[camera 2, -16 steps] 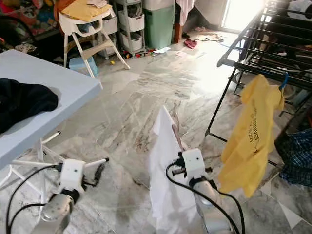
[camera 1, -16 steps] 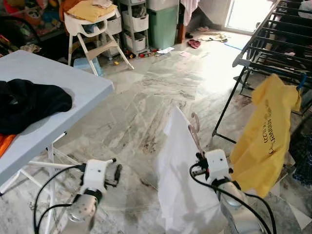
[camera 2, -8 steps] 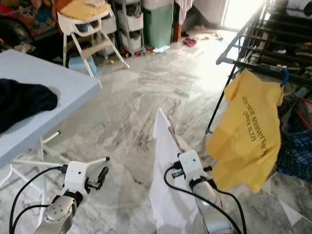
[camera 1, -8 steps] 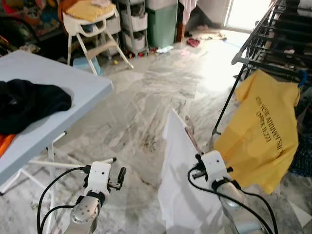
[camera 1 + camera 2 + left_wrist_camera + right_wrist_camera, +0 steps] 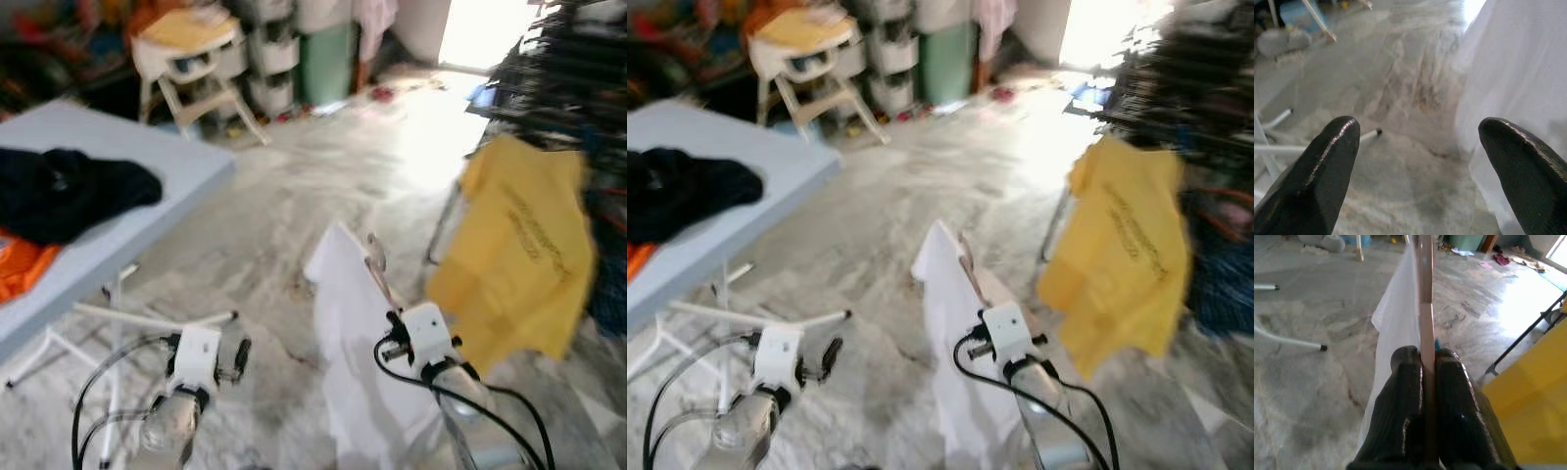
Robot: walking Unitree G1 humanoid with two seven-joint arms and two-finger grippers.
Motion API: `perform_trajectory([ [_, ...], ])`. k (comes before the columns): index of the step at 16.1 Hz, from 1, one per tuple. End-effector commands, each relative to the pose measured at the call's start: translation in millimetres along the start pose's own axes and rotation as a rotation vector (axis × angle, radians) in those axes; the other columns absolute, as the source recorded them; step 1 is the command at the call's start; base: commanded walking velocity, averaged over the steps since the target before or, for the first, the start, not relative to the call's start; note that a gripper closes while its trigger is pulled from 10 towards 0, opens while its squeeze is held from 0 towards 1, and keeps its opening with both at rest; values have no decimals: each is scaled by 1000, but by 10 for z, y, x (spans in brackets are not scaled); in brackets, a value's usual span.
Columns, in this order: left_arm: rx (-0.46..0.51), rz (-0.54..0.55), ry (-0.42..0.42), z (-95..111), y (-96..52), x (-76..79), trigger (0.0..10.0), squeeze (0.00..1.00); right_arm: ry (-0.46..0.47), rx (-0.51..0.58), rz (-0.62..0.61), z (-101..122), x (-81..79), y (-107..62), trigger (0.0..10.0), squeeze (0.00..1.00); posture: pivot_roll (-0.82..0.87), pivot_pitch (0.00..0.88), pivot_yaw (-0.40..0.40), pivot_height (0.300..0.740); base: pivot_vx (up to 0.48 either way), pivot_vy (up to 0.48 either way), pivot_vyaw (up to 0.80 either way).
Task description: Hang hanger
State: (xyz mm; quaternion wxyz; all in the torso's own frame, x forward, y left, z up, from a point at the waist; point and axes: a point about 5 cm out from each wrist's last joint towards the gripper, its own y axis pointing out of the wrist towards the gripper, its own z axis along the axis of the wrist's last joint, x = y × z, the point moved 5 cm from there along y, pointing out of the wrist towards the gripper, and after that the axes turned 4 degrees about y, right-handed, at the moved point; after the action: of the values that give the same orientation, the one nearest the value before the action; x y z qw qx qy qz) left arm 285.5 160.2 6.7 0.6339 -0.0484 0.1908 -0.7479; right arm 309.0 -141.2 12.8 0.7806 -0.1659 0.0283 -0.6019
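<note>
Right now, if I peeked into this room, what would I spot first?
Probably the bright yellow shirt hanging on the dark drying rack on the robot's right. Next, the white garment on a hanger, pinched by the right gripper low in front of the robot. On its left, black clothes lie on a pale table.

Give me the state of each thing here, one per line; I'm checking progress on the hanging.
Hanger: clamped in the right gripper, not yet on the rack.
White garment: draped on the hanger.
Yellow shirt: hanging from the drying rack.
Left gripper: open, empty.
Black cloth: crumpled on the table.
</note>
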Motion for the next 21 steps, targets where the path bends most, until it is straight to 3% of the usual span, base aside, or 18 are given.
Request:
perform_trajectory([
  [1, -23, -2, 1, -73, -40, 16, 10000, 0, -5, 51, -1, 162, 27, 62, 10000, 0, -46, 0, 56, 740, -322, 0, 0],
  [6, -28, -10, 14, -67, -27, 28, 10000, 0, 51, 78, 32, 198, 13, 47, 10000, 0, -47, 0, 63, 740, -322, 0, 0],
  [13, -39, -18, 23, -95, -38, 49, 10000, 0, 37, 117, 111, 276, -67, 45, 10000, 0, -46, 0, 65, 740, -320, 0, 0],
  [14, -32, -19, 16, -74, -31, 51, 10000, 0, 32, 165, 142, 384, -100, 42, 10000, 0, -45, 0, 65, 740, 0, 0, 663],
  [19, -30, -24, 14, -65, -30, 76, 10000, 0, 17, 173, 163, 393, -155, 33, 10000, 0, -45, 0, 64, 740, 0, 0, 800],
  [21, -29, -25, 25, -66, -24, 83, 10000, 0, 22, 177, 170, 395, -167, 34, 10000, 0, -47, 0, 64, 740, 0, 0, 0],
])
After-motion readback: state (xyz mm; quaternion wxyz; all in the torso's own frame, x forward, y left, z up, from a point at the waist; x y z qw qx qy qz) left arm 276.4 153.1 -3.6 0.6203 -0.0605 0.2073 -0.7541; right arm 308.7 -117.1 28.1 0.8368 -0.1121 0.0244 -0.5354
